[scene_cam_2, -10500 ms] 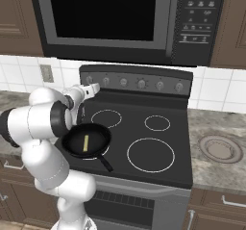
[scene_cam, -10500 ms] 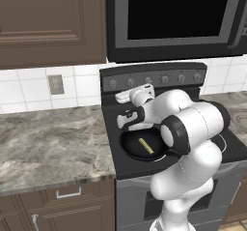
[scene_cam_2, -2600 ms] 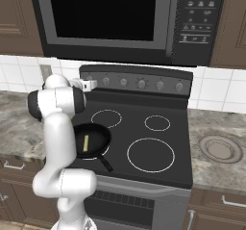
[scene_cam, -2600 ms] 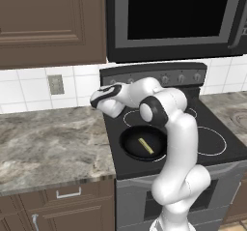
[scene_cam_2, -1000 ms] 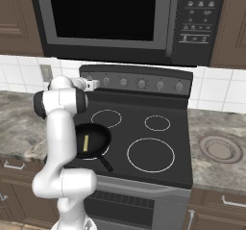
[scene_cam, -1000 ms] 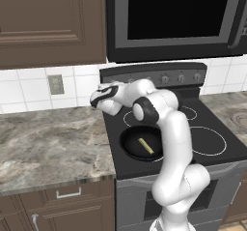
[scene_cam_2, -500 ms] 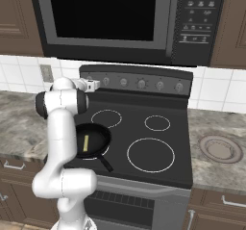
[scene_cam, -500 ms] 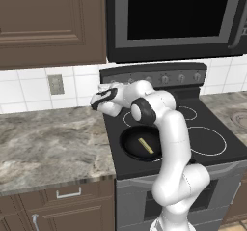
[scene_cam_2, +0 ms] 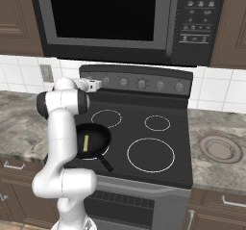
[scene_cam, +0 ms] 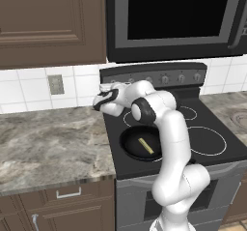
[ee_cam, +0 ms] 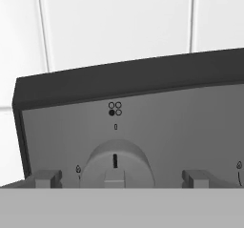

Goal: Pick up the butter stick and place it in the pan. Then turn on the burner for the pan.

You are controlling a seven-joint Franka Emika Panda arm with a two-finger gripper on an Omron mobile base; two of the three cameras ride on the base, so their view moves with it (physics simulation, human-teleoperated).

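The black pan (scene_cam: 131, 143) (scene_cam_2: 97, 136) sits on the stove's front left burner, its handle pointing to the front edge. The pale yellow butter stick (scene_cam: 145, 146) (scene_cam_2: 85, 143) lies flat inside it. My gripper (scene_cam: 107, 87) (scene_cam_2: 95, 84) (ee_cam: 121, 178) is raised at the left end of the stove's back panel and is open. In the hand view its fingertips (ee_cam: 46, 178) stand on either side of the leftmost knob (ee_cam: 116, 167) (scene_cam_2: 105, 81), apart from it. The knob's mark points straight up.
Several more knobs (scene_cam_2: 141, 84) run along the control panel (scene_cam: 154, 73). The microwave (scene_cam_2: 110, 17) hangs low above the stove. Marble counter (scene_cam: 48, 143) lies to the left. A round disc (scene_cam_2: 220, 148) rests on the right counter.
The hand has crept slightly away from the left end of the panel. Pan and butter stick have not moved, and the gripper stays open.
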